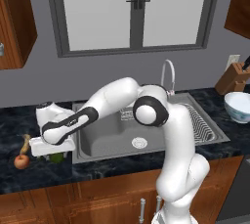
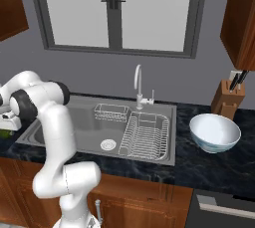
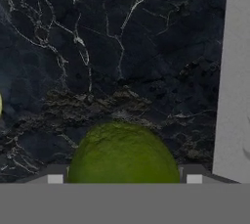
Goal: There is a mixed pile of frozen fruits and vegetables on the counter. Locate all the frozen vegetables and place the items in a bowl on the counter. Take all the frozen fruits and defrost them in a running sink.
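Observation:
The lumpy green ball [image 3: 123, 152] rests on the black counter [image 3: 122, 47], between my two fingertips. My gripper [image 3: 124, 179] stands open around it, with a thin gap on each side. From the left base, my hand [image 1: 51, 145] hangs low over the green ball [image 1: 57, 158], just left of the sink [image 1: 107, 140]. The red-orange fruit [image 1: 21, 161] and the banana-like fruit [image 1: 25, 143] lie further left. A yellow sliver of the banana [image 3: 0, 105] is at the hand view's left edge. The white bowl [image 2: 214, 132] stands right of the sink [image 2: 74, 127]. The tiny green bit is hidden.
The sink's grey rim [image 3: 237, 71] runs close along one side of the ball. A curved faucet [image 1: 168, 74] rises behind the basin, and a wire rack [image 2: 147, 135] fills its right half. A wooden knife block [image 2: 227, 102] stands behind the bowl.

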Available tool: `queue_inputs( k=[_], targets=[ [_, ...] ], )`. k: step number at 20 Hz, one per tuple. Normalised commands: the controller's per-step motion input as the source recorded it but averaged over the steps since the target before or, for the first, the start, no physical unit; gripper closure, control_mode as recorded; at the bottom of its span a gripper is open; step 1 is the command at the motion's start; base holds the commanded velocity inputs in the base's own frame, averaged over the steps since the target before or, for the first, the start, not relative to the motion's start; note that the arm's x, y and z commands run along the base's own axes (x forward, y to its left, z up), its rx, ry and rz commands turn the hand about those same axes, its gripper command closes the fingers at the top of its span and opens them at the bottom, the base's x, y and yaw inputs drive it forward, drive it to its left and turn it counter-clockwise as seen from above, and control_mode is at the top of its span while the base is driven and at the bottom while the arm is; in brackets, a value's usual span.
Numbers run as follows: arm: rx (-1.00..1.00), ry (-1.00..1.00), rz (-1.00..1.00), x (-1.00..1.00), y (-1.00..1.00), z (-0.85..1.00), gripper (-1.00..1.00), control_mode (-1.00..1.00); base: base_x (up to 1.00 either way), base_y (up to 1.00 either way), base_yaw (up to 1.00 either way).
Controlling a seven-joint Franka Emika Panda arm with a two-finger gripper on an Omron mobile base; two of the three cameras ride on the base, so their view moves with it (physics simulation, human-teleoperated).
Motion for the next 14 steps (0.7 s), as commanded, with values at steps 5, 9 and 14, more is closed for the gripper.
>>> queue_inputs(
  k=[5, 9, 14],
  targets=[
    [0.0, 0.01, 0.01, -0.04, 0.0, -0.03, 1.0, -1.0, 0.0, 0.0, 0.0],
    [0.0, 0.04, 0.04, -0.09, 0.0, 0.06, 1.0, -1.0, 0.0, 0.0, 0.0],
    [-0.02, 0.04, 0.01, -0.22, -0.39, 0.58, 1.0, -1.0, 0.0, 0.0, 0.0]
  ],
)
